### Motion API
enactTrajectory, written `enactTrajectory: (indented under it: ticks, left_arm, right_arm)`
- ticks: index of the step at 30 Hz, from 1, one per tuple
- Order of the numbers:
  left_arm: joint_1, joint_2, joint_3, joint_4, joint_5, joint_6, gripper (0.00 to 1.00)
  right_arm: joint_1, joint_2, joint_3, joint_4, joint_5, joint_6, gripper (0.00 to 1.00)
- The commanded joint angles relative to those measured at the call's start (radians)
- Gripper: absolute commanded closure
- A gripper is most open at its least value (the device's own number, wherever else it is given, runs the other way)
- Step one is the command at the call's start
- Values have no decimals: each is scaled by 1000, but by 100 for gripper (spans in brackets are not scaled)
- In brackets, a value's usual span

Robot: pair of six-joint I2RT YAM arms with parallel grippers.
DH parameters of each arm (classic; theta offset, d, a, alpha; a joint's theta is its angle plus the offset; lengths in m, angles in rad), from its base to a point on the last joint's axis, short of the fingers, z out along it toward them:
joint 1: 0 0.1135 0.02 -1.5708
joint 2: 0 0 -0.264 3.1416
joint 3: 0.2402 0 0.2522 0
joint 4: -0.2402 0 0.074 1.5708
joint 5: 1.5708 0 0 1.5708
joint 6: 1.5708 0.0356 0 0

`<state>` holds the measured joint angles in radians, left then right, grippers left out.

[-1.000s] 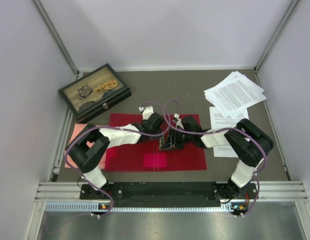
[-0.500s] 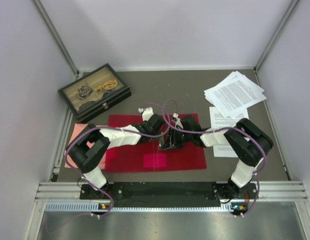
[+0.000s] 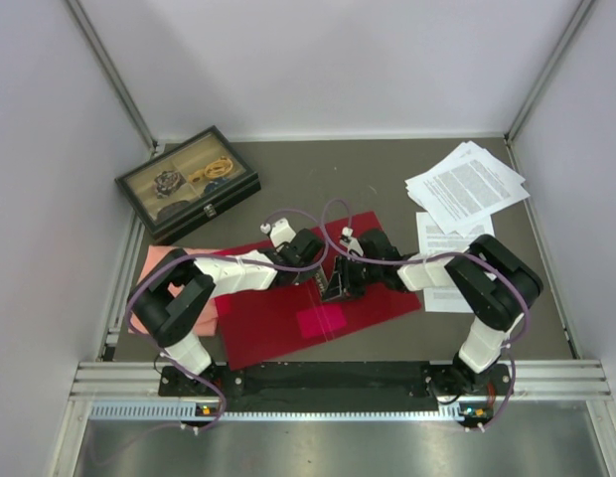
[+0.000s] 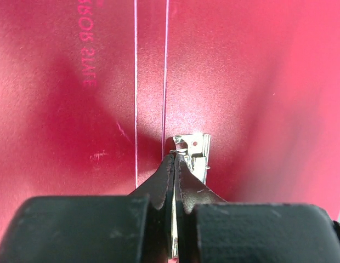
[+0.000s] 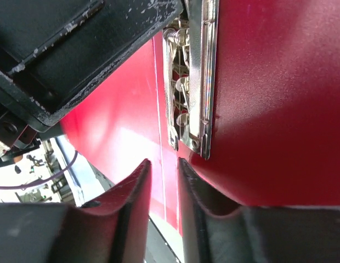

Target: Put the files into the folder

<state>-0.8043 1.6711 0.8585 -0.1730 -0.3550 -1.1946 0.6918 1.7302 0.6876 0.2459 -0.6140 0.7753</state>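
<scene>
Here the folder (image 3: 268,333) lies open and skewed on the table (image 3: 368,169) near the arms' bases, its pink sticker (image 3: 321,320) facing up and its metal clip (image 4: 193,150) beside the spine crease. The left gripper (image 4: 174,164) has its jaws pressed together at the clip's far end. A silvery sliver between them looks like part of the clip, though the view is tight. The right gripper (image 5: 163,181) hovers over the crease beside the clip, jaws slightly apart, nothing between. The files (image 3: 465,186) lie well apart at the far right. A salmon cloth (image 3: 157,256) shows at the folder's left, and a black glass-lidded box (image 3: 187,184) stands far left.
</scene>
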Motion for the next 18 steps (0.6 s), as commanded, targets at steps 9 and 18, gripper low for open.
enactTrajectory:
  ticks: [9, 18]
  left_arm:
    - [-7, 33, -52, -131, 44, -19, 100]
    - [-10, 21, -59, -141, 31, 15, 100]
  right_arm:
    - [5, 55, 35, 27, 74, -21, 84]
    - [-21, 78, 29, 79, 39, -13, 85]
